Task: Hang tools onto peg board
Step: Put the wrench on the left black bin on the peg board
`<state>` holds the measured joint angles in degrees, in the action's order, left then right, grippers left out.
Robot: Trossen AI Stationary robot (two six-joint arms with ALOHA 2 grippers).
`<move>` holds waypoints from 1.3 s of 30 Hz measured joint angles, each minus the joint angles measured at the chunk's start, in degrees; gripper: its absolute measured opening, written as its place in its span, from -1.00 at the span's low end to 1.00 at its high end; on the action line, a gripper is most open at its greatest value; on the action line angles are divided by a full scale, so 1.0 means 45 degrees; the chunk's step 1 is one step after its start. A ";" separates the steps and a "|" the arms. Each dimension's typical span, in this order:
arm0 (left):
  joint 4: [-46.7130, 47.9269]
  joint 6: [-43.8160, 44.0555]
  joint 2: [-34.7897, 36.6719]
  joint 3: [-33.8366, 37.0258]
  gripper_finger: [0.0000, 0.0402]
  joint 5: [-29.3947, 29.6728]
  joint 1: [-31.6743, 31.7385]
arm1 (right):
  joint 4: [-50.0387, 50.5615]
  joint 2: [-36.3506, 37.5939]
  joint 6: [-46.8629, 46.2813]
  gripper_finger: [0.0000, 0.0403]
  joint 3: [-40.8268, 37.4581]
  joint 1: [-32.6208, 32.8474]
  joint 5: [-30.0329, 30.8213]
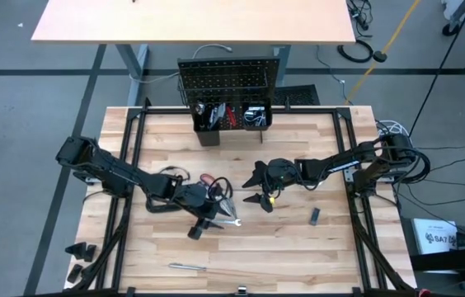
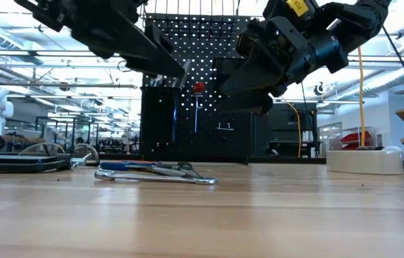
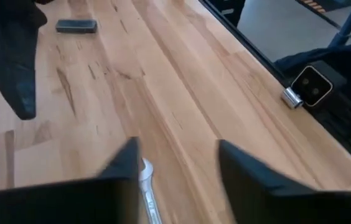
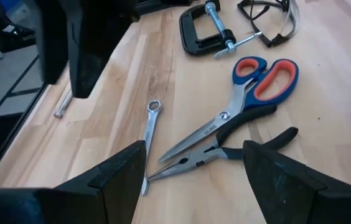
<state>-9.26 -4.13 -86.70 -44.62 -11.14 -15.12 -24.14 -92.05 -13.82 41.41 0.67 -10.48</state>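
Two dark arms reach over the wooden desk (image 1: 298,247), both held just above its middle. From the right wrist view, the right gripper (image 4: 194,168) has its jaws spread wide with nothing between them, poised over a cluster of tools: red-handled scissors (image 4: 238,115) whose blade carries a short stamped word too small to read with certainty, black-handled pliers (image 4: 225,152) lying just beside and partly under the scissors, a slim wrench (image 4: 150,134) near the plier tips, a black C-clamp (image 4: 203,31) farther off, and safety glasses (image 4: 272,22) beside the clamp. From its own wrist view, the left gripper (image 3: 175,168) also has its jaws apart and empty, with the bright head of a metal tool (image 3: 147,186) on the wood just inside one finger, and a small dark block (image 3: 76,25) lying well away. The peg board (image 1: 232,81) stands upright at the desk's far edge, with black bins (image 1: 232,115) at its foot holding a few items. A white box (image 1: 437,237) on the floor beside the desk bears dark lettering that is too small to read.
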 joint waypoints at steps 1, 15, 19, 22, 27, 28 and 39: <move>0.0030 -0.0114 0.0000 0.0000 -0.53 0.0000 0.0033 | -0.0004 0.0004 0.0000 0.29 -0.0003 0.0000 0.0000; 0.0532 -0.0548 0.0019 0.0000 -1.00 0.0147 0.0239 | 0.0000 0.0000 -0.0001 0.29 0.0000 0.0000 -0.0005; 0.0541 -0.0534 0.0019 0.0000 -1.00 0.0193 0.0239 | 0.0000 0.0000 0.0000 0.29 -0.0003 0.0000 -0.0005; 0.0541 -0.0650 0.0024 0.0000 -1.00 0.0287 0.0247 | -0.0001 0.0000 0.0000 0.29 -0.0003 0.0000 -0.0005; 0.0998 -0.1266 0.0556 0.0005 -1.00 -0.0455 0.0589 | 0.0011 0.0000 -0.0010 0.29 -0.0004 0.0000 -0.0005; 0.1066 -0.1191 0.0774 0.0005 -1.00 -0.0579 0.0719 | 0.0033 0.0000 -0.0010 0.29 0.0000 0.0000 -0.0005; -0.7387 0.1244 0.3974 0.4840 -1.00 -0.2286 0.1317 | 0.0292 0.0002 -0.0107 0.29 -0.0004 0.0015 -0.0005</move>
<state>-42.50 1.47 -68.81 -22.84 -21.42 -9.19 -22.83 -92.04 -14.31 41.39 0.73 -10.50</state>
